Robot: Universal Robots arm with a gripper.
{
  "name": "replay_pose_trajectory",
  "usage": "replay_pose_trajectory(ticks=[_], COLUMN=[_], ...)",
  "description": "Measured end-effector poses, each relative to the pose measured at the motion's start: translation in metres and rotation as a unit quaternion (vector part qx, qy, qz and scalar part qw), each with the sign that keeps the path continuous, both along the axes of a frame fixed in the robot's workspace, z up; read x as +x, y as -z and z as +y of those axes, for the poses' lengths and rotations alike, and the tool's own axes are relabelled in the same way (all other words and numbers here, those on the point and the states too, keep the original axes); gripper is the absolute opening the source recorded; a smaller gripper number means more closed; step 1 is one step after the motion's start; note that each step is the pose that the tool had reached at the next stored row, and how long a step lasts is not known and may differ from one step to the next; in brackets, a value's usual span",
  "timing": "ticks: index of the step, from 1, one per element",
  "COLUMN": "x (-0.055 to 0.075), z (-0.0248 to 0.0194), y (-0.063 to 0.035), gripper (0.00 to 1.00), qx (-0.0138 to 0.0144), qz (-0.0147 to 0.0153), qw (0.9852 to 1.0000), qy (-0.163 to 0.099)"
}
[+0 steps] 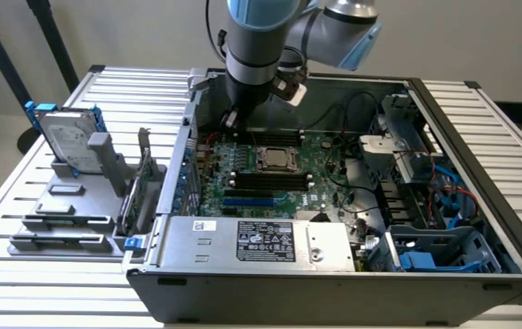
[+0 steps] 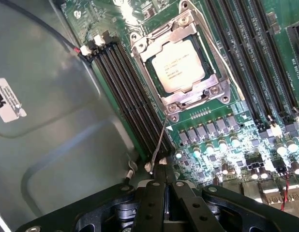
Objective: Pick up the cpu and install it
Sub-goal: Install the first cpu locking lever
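"Looking for the cpu (image 2: 180, 71), where is it?"
"Seated in the metal socket frame (image 2: 195, 95) on the green motherboard (image 2: 212, 126), inside the open computer case (image 1: 334, 296)."
"And the jaws?"
"Closed together, low over the board, just beside the tip of the socket's thin lever (image 2: 160, 137)."

cpu (image 2: 181, 70): small flat square chip with a pale silver-grey metal lid and faint printed text on top. It lies flat, lid up, seated in the socket and square to it. The socket's metal frame (image 2: 213, 90) borders all four sides and laps over its edges. It sits between two banks of dark memory slots (image 2: 130, 92) on the green motherboard (image 2: 222, 140). In the exterior view the cpu (image 1: 276, 159) is toward the board's far edge, about mid-width.
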State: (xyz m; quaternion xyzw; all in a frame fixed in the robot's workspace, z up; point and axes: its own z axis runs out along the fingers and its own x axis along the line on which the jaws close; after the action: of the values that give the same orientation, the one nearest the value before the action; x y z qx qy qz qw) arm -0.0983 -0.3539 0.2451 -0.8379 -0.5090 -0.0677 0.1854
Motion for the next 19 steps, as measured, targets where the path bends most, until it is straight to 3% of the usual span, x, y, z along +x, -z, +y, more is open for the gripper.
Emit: replay_pose_trajectory(ticks=[4, 14, 19], x=[0.002, 0.014, 0.022], z=[0.0007, 0.0017, 0.0016], y=[-0.0004, -0.0072, -0.0073], gripper=[0.11, 0.11, 0.11], qx=[-0.0051, -0.0057, -0.0080], qz=[-0.0013, -0.0053, -0.0080], qw=[0.9999, 0.9998, 0.9997], qy=[0.009, 0.018, 0.020])
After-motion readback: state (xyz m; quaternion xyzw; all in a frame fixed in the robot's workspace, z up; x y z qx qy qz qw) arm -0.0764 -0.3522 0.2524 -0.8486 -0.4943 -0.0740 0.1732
